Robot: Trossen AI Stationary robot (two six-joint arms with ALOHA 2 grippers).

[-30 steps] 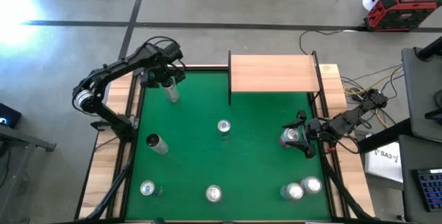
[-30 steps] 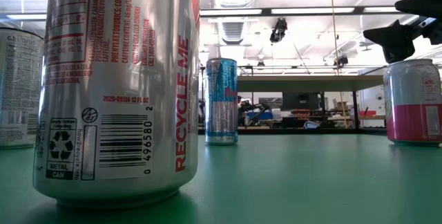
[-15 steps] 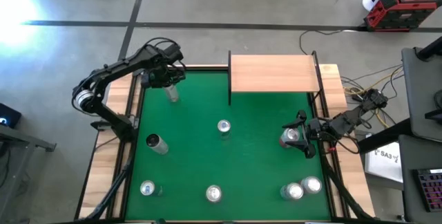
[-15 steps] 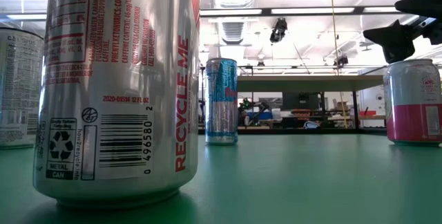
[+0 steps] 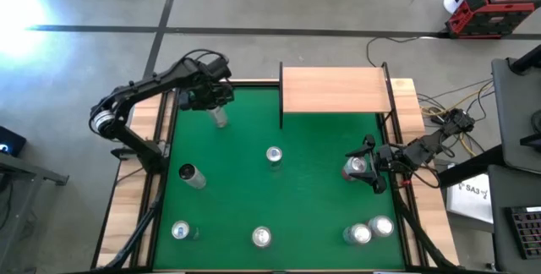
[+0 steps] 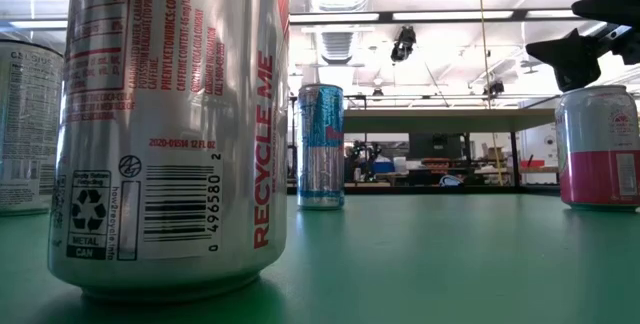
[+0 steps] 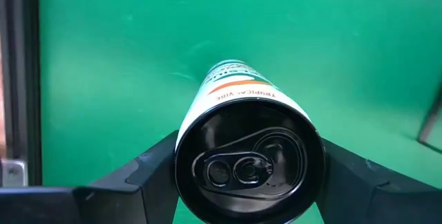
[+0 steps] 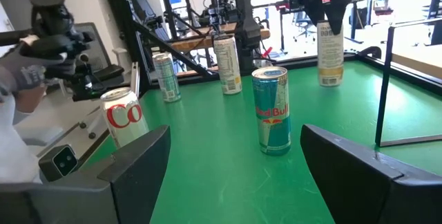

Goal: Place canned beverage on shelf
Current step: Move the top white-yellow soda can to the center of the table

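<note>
Green worktop: left tool now clamps the tall can, still on the felt and heading toward the shelf; right tool waits, fingers apart.

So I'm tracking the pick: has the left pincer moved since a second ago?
Yes. The left pincer, shut on the can, moved toward the shelf.

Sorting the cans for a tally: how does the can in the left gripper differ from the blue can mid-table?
The held can is white and yellow with an orange band; the blue can is blue and silver. The held can stands clamped in the left gripper, on the felt, near the shelf; the blue can stands free on the felt. Both are slim, upright cans.
</note>
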